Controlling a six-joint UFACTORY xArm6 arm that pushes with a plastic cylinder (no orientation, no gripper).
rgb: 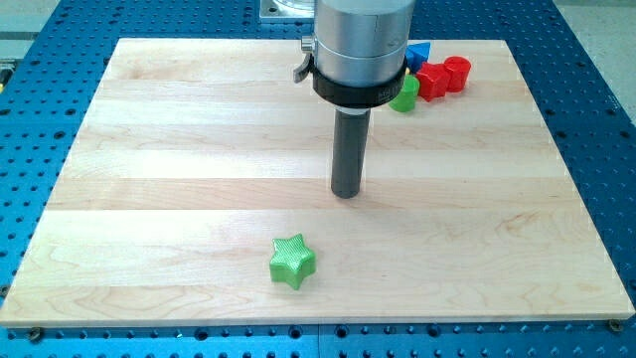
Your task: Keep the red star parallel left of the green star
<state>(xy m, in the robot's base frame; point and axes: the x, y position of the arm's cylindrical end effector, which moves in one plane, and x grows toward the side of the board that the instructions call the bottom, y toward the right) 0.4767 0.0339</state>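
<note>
The green star (292, 262) lies on the wooden board (179, 179) near the view's bottom, a little left of centre. My tip (346, 194) rests on the board above and to the right of it, well apart from it. At the view's top right is a cluster of blocks: a red star-like block (432, 81), a red cylinder (456, 72), a green block (405, 93) partly hidden by the arm, and a blue block (417, 53). My tip is far below and left of this cluster.
The arm's grey body (360, 45) hides part of the block cluster. A blue perforated table (596, 119) surrounds the board on all sides.
</note>
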